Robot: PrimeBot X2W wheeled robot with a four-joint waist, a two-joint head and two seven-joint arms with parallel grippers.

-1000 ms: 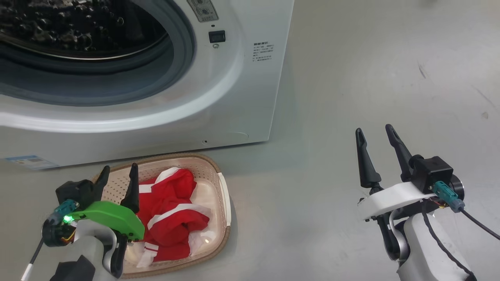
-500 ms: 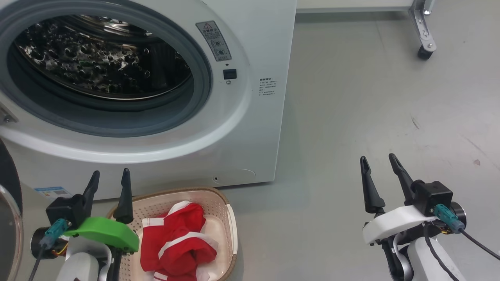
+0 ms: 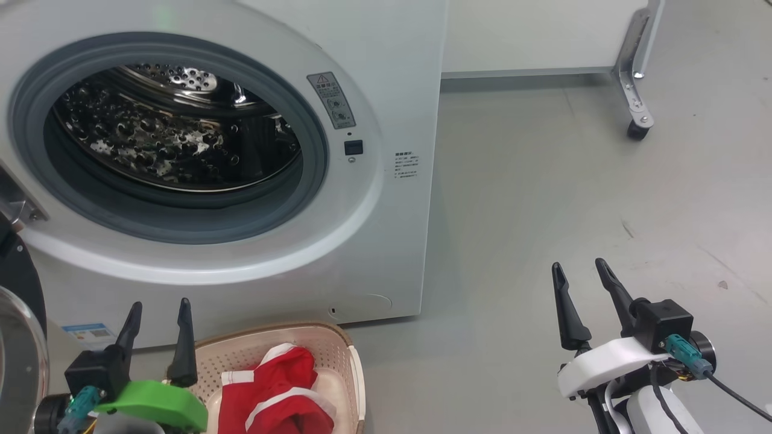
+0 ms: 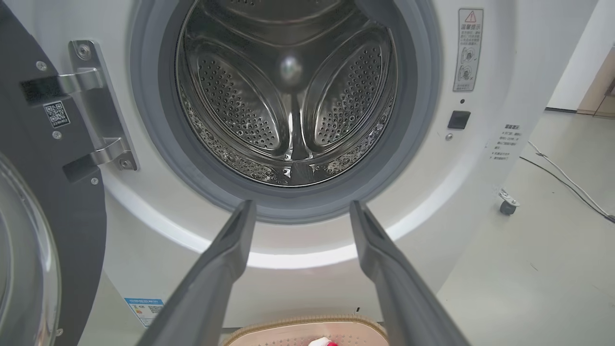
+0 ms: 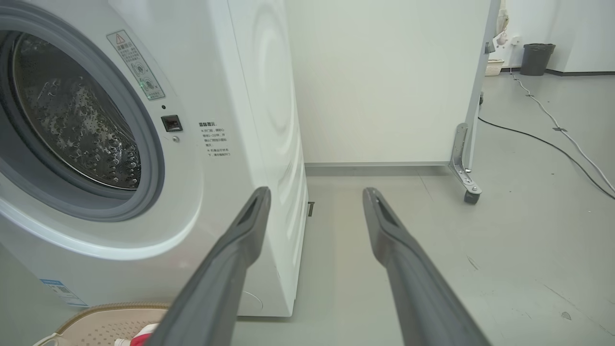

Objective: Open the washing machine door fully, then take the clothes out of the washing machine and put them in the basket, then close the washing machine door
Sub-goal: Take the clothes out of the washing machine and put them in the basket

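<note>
The washing machine [image 3: 386, 90] stands with its round opening uncovered, and its steel drum [image 4: 288, 96] looks bare inside. The washing machine door [image 3: 18, 337] hangs swung out on its hinge at the far left, black rim [image 4: 48, 192] and glass showing. On the floor in front sits the cream basket [image 3: 338, 349], with the red, white-striped clothes [image 3: 271, 398] in it. My left gripper [image 3: 160, 303] is open and empty just left of the basket, pointing at the drum [image 4: 302, 204]. My right gripper [image 3: 577, 264] is open and empty over the bare floor to the right [image 5: 317, 191].
A white panel on a metal leg with a caster [image 3: 636, 129] stands behind the machine on the right. A cable [image 5: 552, 139] trails across the grey floor there, and a dark bin [image 5: 536, 58] stands far back. Open floor [image 3: 573, 199] lies right of the machine.
The head camera has tilted up, so the drum opening and the door's edge have come into view. My left gripper has lifted off the basket's left rim and straightened towards the machine.
</note>
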